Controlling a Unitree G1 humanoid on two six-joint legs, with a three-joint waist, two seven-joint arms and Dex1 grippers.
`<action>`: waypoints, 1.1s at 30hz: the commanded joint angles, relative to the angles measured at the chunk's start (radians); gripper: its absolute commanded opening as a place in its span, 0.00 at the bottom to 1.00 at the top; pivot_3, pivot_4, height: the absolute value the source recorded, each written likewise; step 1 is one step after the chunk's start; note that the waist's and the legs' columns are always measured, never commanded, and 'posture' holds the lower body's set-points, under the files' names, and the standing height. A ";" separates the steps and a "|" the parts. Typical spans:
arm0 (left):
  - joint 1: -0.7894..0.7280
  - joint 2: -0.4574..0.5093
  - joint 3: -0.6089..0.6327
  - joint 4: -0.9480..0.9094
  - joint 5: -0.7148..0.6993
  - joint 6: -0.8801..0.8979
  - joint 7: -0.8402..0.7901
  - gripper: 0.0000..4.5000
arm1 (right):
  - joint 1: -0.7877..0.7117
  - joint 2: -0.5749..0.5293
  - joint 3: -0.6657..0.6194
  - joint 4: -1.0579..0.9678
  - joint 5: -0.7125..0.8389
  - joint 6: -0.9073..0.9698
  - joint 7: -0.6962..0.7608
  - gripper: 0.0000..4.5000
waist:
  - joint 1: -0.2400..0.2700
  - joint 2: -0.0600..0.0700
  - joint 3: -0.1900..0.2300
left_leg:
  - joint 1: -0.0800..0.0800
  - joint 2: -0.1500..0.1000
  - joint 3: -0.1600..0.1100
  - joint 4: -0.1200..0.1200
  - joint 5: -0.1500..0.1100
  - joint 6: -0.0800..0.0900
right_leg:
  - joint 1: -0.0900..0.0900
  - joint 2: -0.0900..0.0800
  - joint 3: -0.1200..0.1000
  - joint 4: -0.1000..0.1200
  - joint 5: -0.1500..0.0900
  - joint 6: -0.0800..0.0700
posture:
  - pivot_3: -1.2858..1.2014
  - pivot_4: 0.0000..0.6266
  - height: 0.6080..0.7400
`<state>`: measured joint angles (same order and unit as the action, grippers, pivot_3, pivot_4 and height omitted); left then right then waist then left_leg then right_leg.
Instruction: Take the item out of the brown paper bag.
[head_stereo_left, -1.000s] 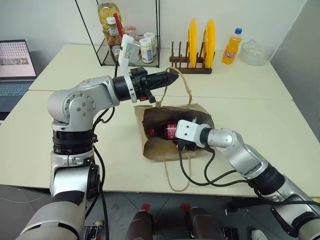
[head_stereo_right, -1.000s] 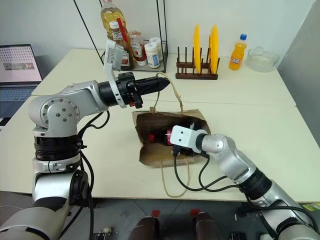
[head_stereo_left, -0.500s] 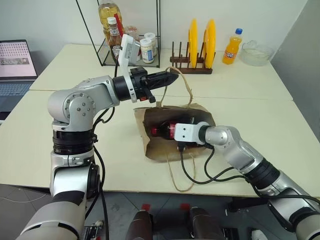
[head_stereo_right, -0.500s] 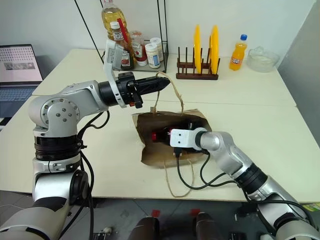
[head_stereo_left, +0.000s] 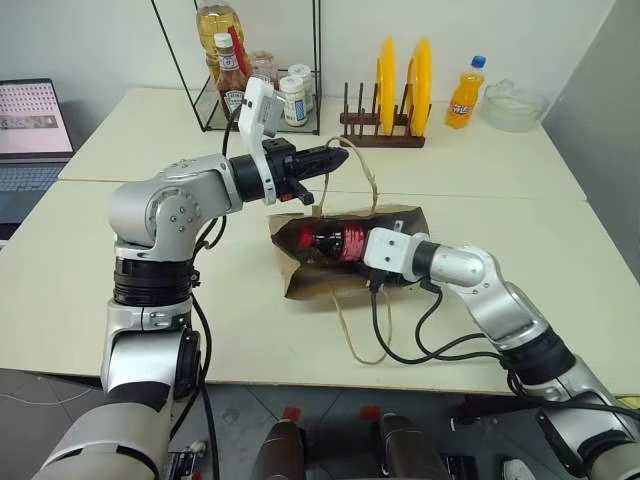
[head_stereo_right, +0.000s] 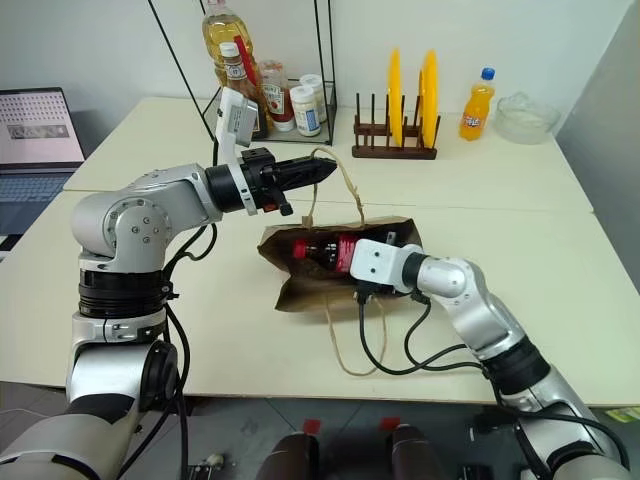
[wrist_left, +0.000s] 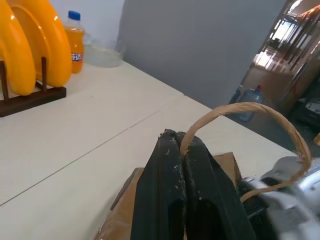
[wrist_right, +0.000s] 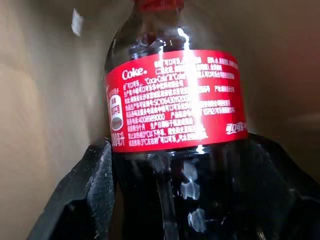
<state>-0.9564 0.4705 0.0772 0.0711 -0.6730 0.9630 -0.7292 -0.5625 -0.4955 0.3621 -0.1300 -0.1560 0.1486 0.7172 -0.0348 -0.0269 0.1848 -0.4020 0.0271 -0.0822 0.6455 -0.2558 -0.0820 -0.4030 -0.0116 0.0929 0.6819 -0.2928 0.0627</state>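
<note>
Gripping the cola bottle (wrist_right: 175, 100) by its lower body, the right gripper (head_stereo_left: 372, 248) has both black fingers (wrist_right: 82, 200) closed against its sides, inside the brown paper bag (head_stereo_left: 300, 280); the left gripper (head_stereo_left: 330, 156), above the bag, is pinched tight on one string handle (wrist_left: 240, 112); the bottle looks mostly full, so rather heavy, stiff and smooth; I judge a hold just below the red label safest.

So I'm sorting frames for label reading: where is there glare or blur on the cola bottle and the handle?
Right wrist view: white glare streaks cross the cola bottle and its red label, though the print stays mostly legible; the black fingers at its sides are soft. Left wrist view: the string handle pinched by the left gripper is sharp, while the background behind it is blurred.
</note>
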 joint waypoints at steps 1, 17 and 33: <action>-0.031 -0.008 0.001 0.008 0.024 -0.039 0.008 0.00 | 0.071 -0.024 -0.110 -0.136 0.171 -0.062 0.079 0.70 | 0.002 0.000 0.000 | 0.000 0.000 0.000 0.000 0.000 0.000 | 0.000 0.000 0.000 0.000 0.000 0.000 | 0.52 0.24 1.00; -0.011 -0.003 0.007 0.014 0.047 -0.044 -0.008 0.00 | -0.222 -0.121 -0.624 -0.367 0.857 0.840 -0.232 0.70 | -0.006 0.001 0.000 | 0.000 0.001 -0.001 0.000 -0.001 0.002 | 0.000 0.001 0.000 0.002 0.000 0.000 | 0.52 0.24 1.00; -0.009 -0.021 -0.002 0.005 0.052 -0.053 -0.018 0.00 | -0.101 -0.497 -0.167 0.254 0.329 0.502 0.113 0.70 | -0.036 0.006 0.003 | 0.000 0.000 0.005 0.000 -0.001 0.002 | -0.002 0.000 0.004 0.001 0.000 0.000 | 0.52 0.24 1.00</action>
<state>-0.9591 0.4412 0.0636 0.1121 -0.6153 0.9269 -0.7373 -0.6260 -0.9932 0.2059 0.1111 0.1936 0.6781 0.8073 -0.0707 -0.0214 0.1880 -0.4017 0.0269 -0.0777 0.6456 -0.2561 -0.0793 -0.4050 -0.0118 0.0970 0.6835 -0.2926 0.0629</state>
